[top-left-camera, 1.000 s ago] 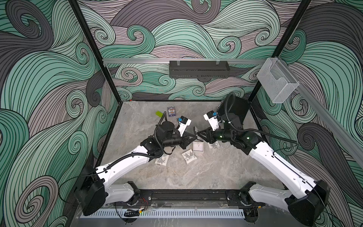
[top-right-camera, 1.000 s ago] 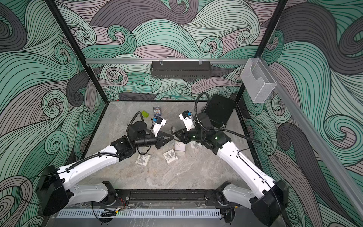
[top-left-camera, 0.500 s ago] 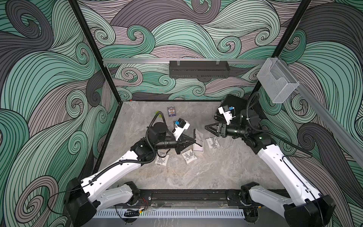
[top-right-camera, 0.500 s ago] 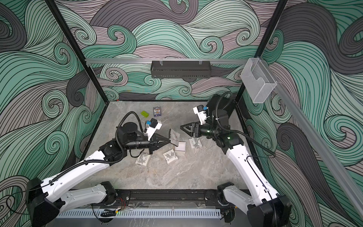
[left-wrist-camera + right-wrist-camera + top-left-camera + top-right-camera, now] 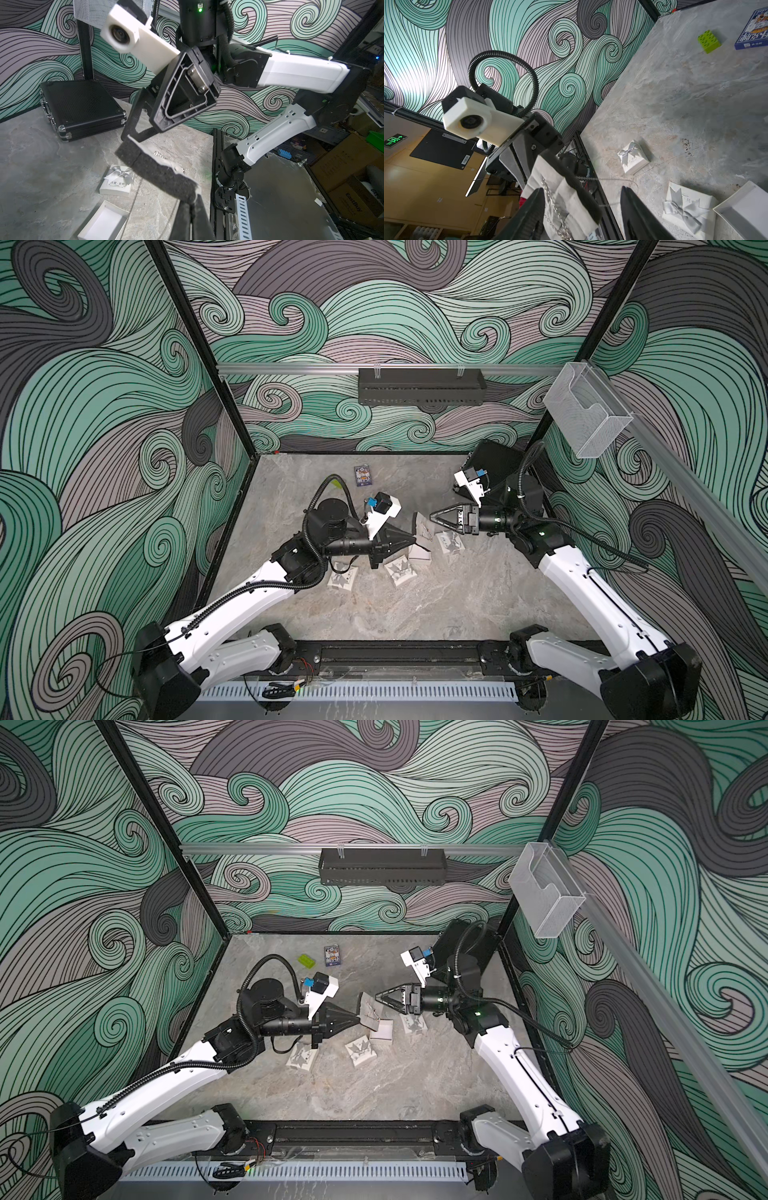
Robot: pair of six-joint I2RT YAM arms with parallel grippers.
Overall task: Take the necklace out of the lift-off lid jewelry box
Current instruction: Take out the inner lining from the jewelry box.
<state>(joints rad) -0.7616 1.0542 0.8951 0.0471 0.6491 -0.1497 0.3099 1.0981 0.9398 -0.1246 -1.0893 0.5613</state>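
Right wrist view, nearest first: my right gripper (image 5: 583,218) fills the foreground, its jaws spread apart with nothing gripped between them. Just past the fingertips stands the foam pad (image 5: 566,193), tipped up on edge with its pale face turned towards me. The necklace (image 5: 551,199) lies across that face, and one strand trails off the pad's edge into the air. The chain sits right ahead of my spread jaws, towards one finger. Whether that finger touches the pad I cannot tell.

Behind the pad, my left gripper (image 5: 355,1018) is clamped tight on the foam's edge. I judge I hold it raised and turned like this to present the chain to my other arm.

Beyond, on the table (image 5: 675,93), lie the emptied box base (image 5: 745,209) and a bowed lid (image 5: 687,205) beside it. Farthest off are a green brick (image 5: 709,40) and a card pack (image 5: 753,29).
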